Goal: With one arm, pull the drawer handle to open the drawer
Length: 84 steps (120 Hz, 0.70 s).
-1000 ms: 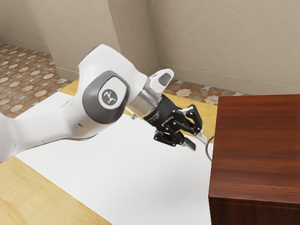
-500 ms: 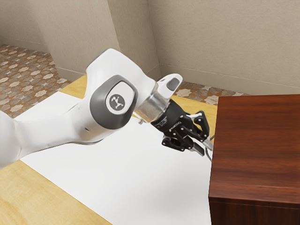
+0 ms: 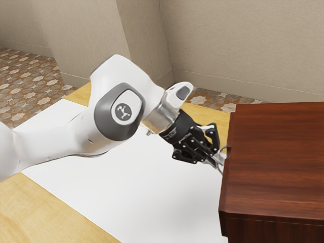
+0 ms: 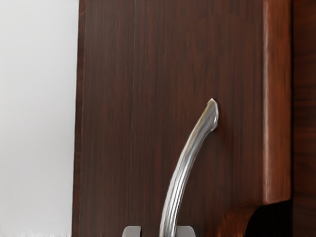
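Counter [image 3: 30, 223]: tan wood, w/ white sheet [image 3: 142, 192] over mid area. Arm [image 3: 76, 131]: white, enters from exterior view's left, reaches toward its right. Cabinet [image 3: 278, 152]: dark red-brown wood, on counter at exterior view's right. Drawer front [image 4: 138, 98]: faces arm; dark gap at one edge in wrist view; extent of opening can't be told. End effector [image 3: 216, 159]: black, at drawer front, fingers clamped on handle [image 4: 190, 158] from both sides. Handle: curved silver bar fixed to drawer front, running back under the hand.
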Each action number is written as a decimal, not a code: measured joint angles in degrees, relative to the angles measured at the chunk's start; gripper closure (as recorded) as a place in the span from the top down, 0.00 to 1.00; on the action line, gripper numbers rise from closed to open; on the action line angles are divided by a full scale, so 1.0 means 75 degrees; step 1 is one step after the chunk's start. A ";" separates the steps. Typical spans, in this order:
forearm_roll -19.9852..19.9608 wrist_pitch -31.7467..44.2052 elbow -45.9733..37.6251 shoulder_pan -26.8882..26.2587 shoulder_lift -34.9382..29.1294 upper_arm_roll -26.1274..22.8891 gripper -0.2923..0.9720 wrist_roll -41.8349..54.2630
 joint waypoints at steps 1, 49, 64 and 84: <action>0.0001 -0.0001 -0.0006 0.0000 -0.0004 0.0002 0.22 0.0001; 0.0001 -0.0077 -0.0256 -0.0049 -0.0289 0.0247 0.21 0.0086; 0.0005 -0.0099 -0.0320 -0.0121 -0.0350 0.0358 0.21 0.0132; 0.0019 -0.0118 -0.0442 -0.0129 -0.0434 0.0528 0.21 0.0187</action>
